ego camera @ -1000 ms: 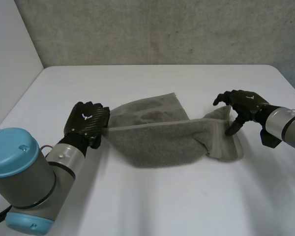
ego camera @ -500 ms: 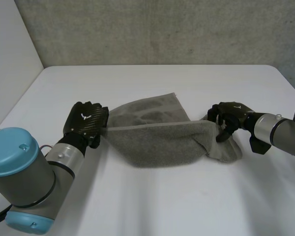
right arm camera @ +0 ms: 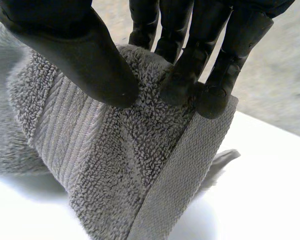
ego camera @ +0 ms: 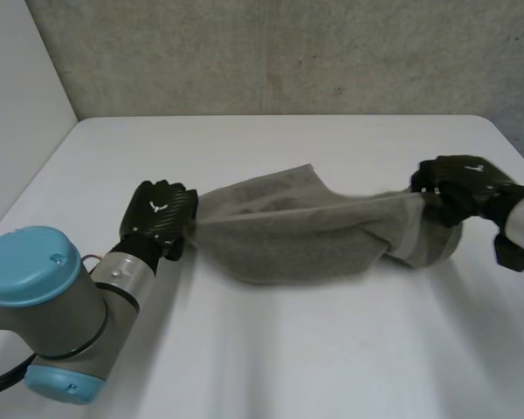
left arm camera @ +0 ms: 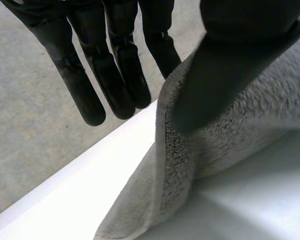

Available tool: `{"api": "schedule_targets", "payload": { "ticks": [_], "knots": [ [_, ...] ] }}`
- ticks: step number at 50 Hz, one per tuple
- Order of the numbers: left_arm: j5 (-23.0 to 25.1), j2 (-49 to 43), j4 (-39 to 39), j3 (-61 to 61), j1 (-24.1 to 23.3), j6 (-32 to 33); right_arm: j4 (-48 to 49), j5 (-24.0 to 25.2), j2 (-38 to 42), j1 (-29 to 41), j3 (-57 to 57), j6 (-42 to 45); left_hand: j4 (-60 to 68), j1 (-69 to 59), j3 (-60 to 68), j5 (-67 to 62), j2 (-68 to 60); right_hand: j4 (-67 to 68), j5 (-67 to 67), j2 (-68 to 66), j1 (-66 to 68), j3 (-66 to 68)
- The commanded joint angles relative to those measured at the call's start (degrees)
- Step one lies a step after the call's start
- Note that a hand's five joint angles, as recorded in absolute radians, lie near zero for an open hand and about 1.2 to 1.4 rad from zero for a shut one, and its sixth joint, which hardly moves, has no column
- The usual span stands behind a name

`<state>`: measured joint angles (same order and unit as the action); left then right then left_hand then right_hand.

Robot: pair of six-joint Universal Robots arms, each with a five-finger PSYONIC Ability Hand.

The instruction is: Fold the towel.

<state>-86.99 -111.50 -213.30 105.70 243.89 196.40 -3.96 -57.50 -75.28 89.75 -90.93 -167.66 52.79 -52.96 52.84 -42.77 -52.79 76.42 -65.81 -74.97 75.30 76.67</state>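
1. Blocked across mid-table by the towel, drawn into a band from the left hand to the right hand, one end pinched in each.
2. Free over the bare table on the near side of the band, with wide room between the arms.
3. Free also on the far side, as far as the concrete wall along the table's far edge.
4. Narrowed at the near left corner by the left arm, and at the right edge by the right arm.
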Motion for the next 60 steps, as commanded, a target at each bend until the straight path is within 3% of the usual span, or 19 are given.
{"api": "schedule_targets", "payload": {
  "ticks": [1,3,7,22,36,42,46,57,59,60],
  "knots": [
    [6.2,-3.6,-0.6,-1.9,0.4,0.0,5.8,1.6,-6.3,-3.4,-9.1,-0.2,-7.1,7.3,-7.1,7.1,7.1,3.6,-4.2,-5.0,4.7,3.3],
    [9.1,-5.2,-0.6,-2.8,0.5,-0.1,5.9,3.2,-6.5,-3.7,-10.8,-0.3,-7.2,7.4,-7.3,7.2,7.2,3.6,-4.2,-5.0,4.7,3.3],
    [10.3,-6.8,-0.7,-3.7,0.4,-0.1,5.9,4.0,-6.5,-3.7,-11.3,-0.4,-8.8,8.9,-8.8,8.7,8.8,3.6,-4.2,-5.0,4.7,3.3],
    [10.4,-11.3,-0.7,-7.0,1.1,-0.1,6.1,4.1,-6.9,-6.2,-12.1,-0.8,-9.1,9.3,-9.1,9.1,9.1,3.6,-4.2,-5.0,4.7,3.3],
    [10.0,-13.5,0.2,-9.1,6.2,0.2,6.2,4.1,-7.0,-7.0,-11.9,-0.8,-8.1,8.3,-8.1,8.1,8.1,3.6,-4.2,-5.0,4.7,3.3],
    [10.2,-15.8,0.7,-10.5,6.7,0.1,6.1,4.1,-7.0,-6.9,-12.0,-0.8,-2.7,2.9,-2.8,2.7,2.7,3.6,-4.2,-5.0,4.7,3.3],
    [10.4,-17.3,2.4,-11.7,6.2,-0.1,6.0,4.1,-7.2,-6.9,-12.0,-0.9,8.4,-8.2,8.3,-8.4,-8.4,3.6,-4.2,-5.0,4.7,3.3],
    [10.4,-18.1,6.3,-13.7,5.3,-0.1,6.0,4.1,-9.2,-6.9,-11.9,-0.9,9.9,-9.7,9.9,-9.9,-9.9,3.6,-4.2,-5.0,4.7,3.3],
    [10.4,-18.1,6.5,-13.8,5.4,-0.1,6.0,4.1,-9.4,-6.9,-11.9,-0.9,13.6,-13.4,13.6,-13.6,-13.6,3.6,-4.2,-5.0,4.7,3.3],
    [10.4,-18.2,6.7,-13.8,5.4,-0.1,6.0,4.1,-9.5,-6.9,-11.9,-0.9,22.8,-22.6,22.7,-22.8,-22.8,3.6,-4.2,-5.0,4.7,3.3]
  ]
}}
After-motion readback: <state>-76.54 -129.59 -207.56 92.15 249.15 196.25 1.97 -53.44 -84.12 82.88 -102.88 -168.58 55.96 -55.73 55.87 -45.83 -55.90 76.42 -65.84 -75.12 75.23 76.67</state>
